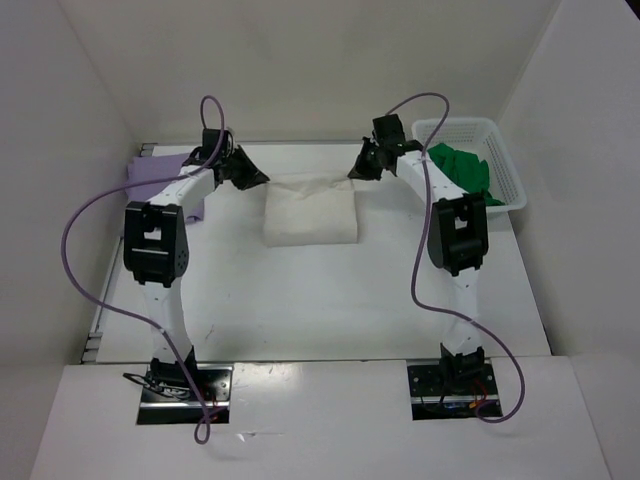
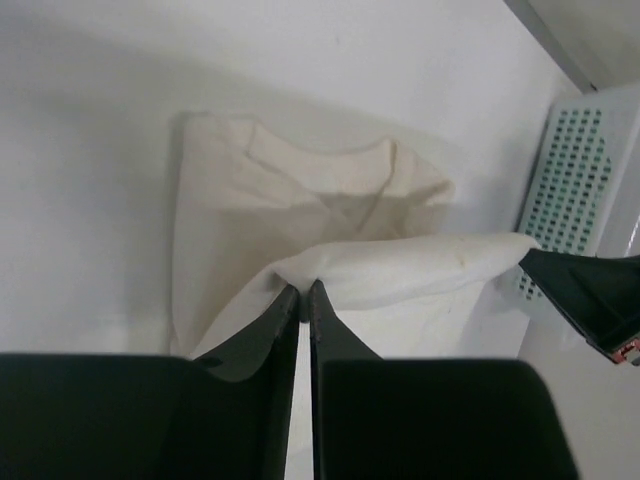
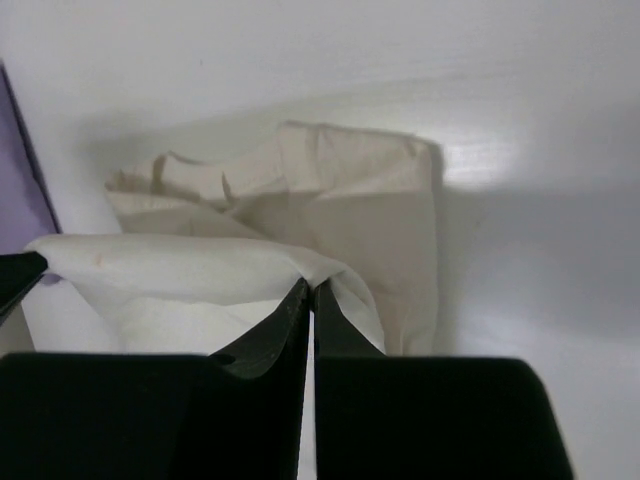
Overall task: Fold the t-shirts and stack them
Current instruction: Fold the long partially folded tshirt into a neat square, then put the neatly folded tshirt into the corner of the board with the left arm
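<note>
Cream shirt [image 1: 310, 212] mid-fold, far edge pinched by left end effector [image 1: 262, 180] and right end effector [image 1: 354, 172]. Lavender shirt [image 1: 160, 172] apparently folded far left; green shirt [image 1: 462, 170] unfolded in basket [image 1: 505, 170].

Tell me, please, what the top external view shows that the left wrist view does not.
Only the top external view shows the lavender t-shirt at the far left and the green t-shirt in the basket. Only the left wrist view shows, up close, the neckline of the cream t-shirt and the left gripper pinching its lifted edge. Both views show the cream t-shirt, the basket and at least part of the right gripper, which holds the same edge.
</note>
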